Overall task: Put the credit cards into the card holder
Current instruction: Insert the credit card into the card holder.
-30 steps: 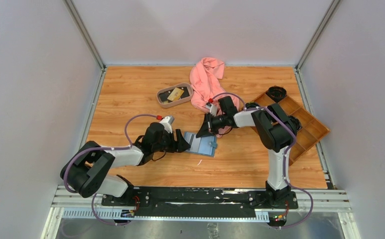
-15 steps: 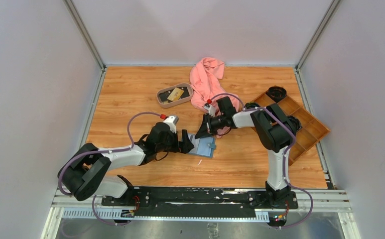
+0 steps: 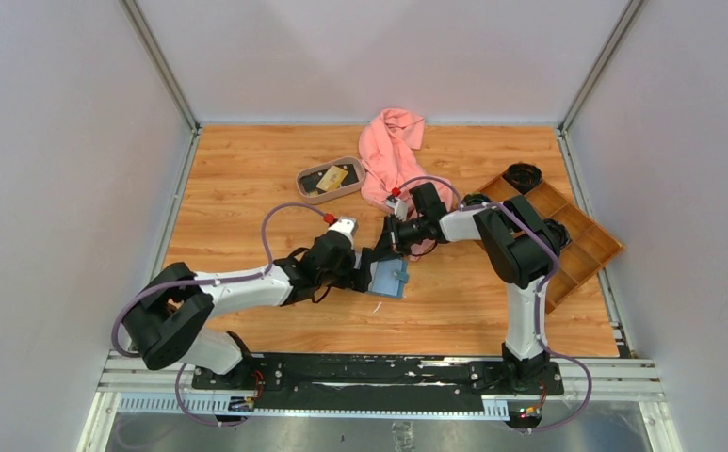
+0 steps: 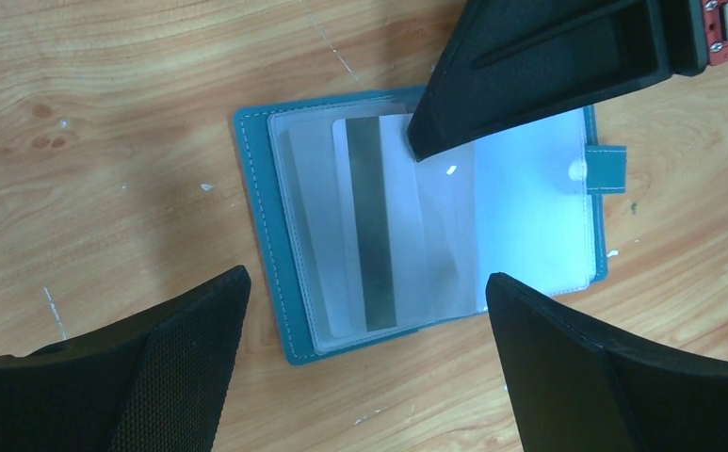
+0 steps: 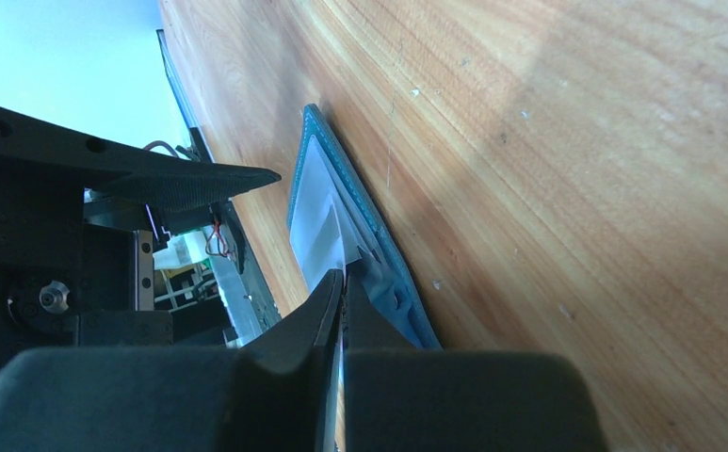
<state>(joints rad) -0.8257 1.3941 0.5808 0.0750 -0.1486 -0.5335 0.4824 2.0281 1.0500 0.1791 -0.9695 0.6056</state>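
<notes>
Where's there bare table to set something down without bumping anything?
Bare wood lies far left, between the left wall and the oval tray, and near right, between the card holder and the compartment tray. The middle is crowded: the left gripper and right gripper meet over the holder, pink cloth just behind.

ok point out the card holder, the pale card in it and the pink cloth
card holder (image 4: 271,217), left wrist view, teal left border
pale card (image 4: 371,226), left wrist view, dark stripe
pink cloth (image 3: 388,155), top view, middle fold
</notes>
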